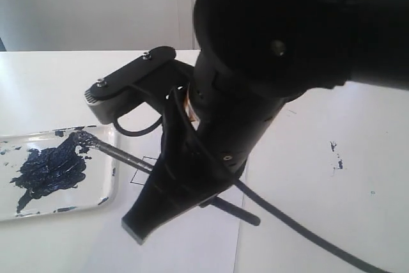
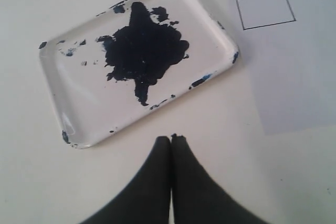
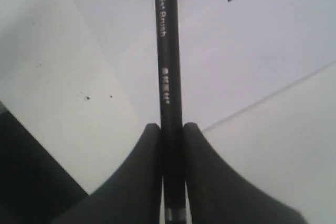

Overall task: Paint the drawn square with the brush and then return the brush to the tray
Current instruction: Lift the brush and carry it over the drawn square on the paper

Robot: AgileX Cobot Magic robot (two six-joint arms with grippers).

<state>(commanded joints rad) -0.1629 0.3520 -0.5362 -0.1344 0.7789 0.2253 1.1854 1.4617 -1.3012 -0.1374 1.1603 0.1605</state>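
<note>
My right gripper (image 3: 172,127) is shut on the black handle of the brush (image 3: 169,51), which runs out past the fingertips. In the exterior view the right gripper (image 1: 144,218) hangs over the paper. The brush (image 1: 118,151) slants left from it, and its navy bristles (image 1: 83,137) hover at the tray's (image 1: 110,187) right rim. The drawn square (image 2: 265,9) is plain white inside; the arm hides most of it in the exterior view. The tray (image 2: 52,77) holds a big navy blotch (image 2: 144,51). My left gripper (image 2: 171,139) is shut and empty, over bare table beside the tray.
The white paper sheet (image 2: 294,77) lies right beside the tray. Dark paint specks (image 1: 335,155) mark the tabletop to the right. A thick black cable (image 1: 307,234) trails from the right arm across the paper and table. A pale wall stands behind the table.
</note>
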